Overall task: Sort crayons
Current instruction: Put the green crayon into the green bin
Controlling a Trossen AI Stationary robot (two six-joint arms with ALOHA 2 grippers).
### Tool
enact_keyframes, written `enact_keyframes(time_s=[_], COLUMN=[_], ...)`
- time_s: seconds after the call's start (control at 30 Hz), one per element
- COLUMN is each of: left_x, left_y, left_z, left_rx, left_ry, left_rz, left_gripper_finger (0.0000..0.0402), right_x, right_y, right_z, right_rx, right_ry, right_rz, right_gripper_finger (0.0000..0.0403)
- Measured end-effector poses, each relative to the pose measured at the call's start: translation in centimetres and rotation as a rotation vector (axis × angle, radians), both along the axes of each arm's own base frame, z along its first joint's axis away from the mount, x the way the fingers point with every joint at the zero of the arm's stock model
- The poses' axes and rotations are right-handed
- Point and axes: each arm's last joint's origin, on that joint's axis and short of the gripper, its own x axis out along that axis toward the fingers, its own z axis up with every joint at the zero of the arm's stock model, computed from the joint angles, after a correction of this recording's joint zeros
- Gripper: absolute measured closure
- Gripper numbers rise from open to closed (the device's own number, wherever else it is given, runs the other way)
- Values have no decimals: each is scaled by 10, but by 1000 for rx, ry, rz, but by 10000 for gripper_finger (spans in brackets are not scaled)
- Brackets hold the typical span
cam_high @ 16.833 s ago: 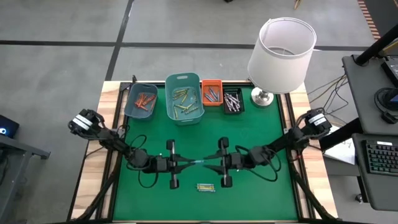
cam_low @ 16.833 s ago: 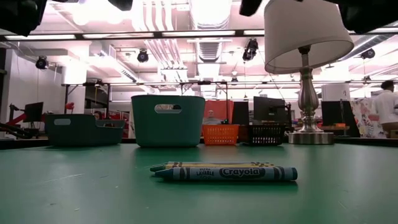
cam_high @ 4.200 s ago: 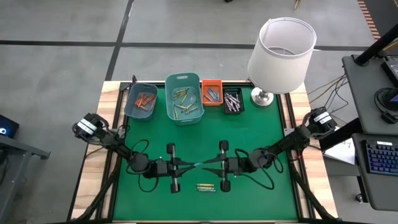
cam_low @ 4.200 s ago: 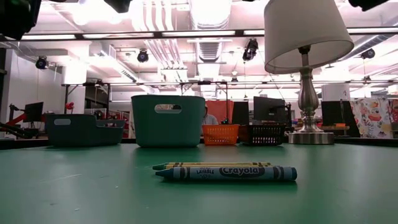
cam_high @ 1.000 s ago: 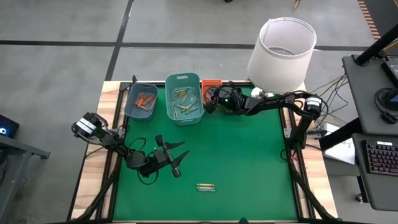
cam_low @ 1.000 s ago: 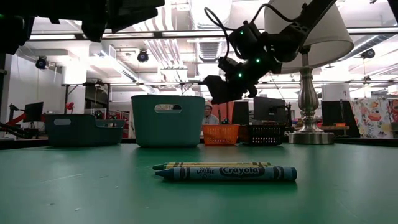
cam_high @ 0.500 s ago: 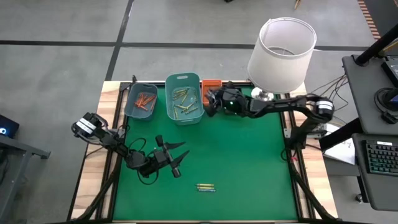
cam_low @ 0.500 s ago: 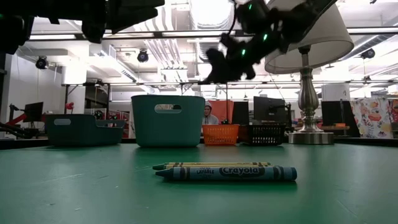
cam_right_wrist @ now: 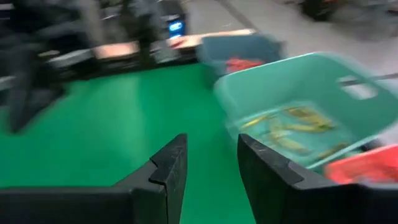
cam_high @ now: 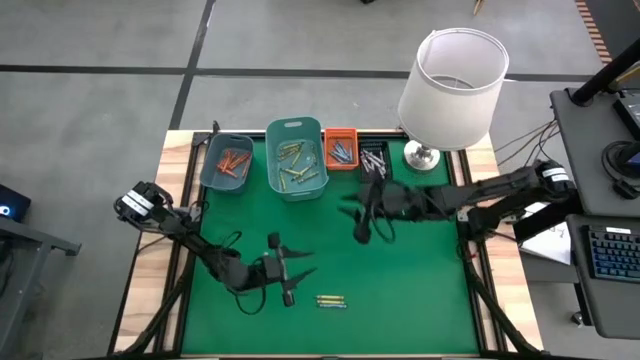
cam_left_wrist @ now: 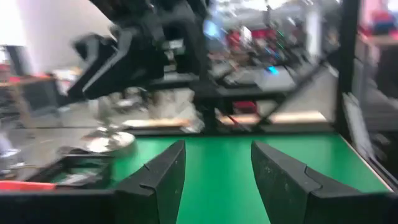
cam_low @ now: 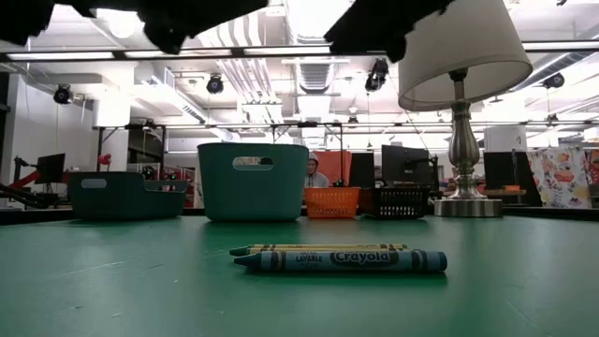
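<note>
Green-topped bench (cam_high: 410, 290) with a wooden border, carrying everything else. White-shaded lamp on a silver metal base (cam_high: 452, 75) standing at the far right corner, clear of the working area. Tall teal plastic bin (cam_high: 296, 158) at the far edge, holding yellow-green crayons (cam_high: 291, 165); just left of it a lower grey-blue plastic bin (cam_high: 226, 163) with orange-red crayons (cam_high: 233, 161); just right of it a small orange mesh bin (cam_high: 340, 148) with blue-grey sticks inside; next right again a small black mesh bin (cam_high: 373, 160) with grey-white ones. All four bins set in a row along the far edge.

Left gripper (cam_high: 290, 271) well above the near half of the bench, left of centre, fingers (cam_left_wrist: 163, 177) spread apart with only green surface between them, holding nothing. Right gripper (cam_high: 365, 215) above the middle of the bench, near the black bin, fingers (cam_right_wrist: 166, 171) likewise parted and empty, teal bin in sight beyond them.

Three loose crayons near the near edge, around the middle: blue paper-wrapped crayon (cam_low: 342, 260) and, touching it on the far side, two yellow-green crayons (cam_low: 323, 248), lying parallel and flat, untouched by either gripper, nothing blocking them.
</note>
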Motion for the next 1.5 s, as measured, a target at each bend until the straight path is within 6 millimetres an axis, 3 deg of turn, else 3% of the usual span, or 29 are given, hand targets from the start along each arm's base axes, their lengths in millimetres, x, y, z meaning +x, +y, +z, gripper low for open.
enact_keyframes(time_s=[0.37,0.7,0.83,1.07,1.5], left_x=[22,33,35,37,44], left_y=[-22,-33,-34,-36,-35], left_z=[-11,-38,-48,-58,-85], left_rx=[-12,-32,-41,-66,-117], left_ry=[432,576,592,594,612], left_rz=[-174,-205,-195,-200,-178], left_gripper_finger=[235,235,235,235,235], right_x=[-14,-3,3,16,24], right_y=[99,157,166,174,171], right_z=[-32,-101,-125,-142,-148], right_rx=[96,74,62,58,36], right_ry=[160,297,355,376,386], right_rz=[252,348,346,340,332], right_gripper_finger=[273,277,277,277,277])
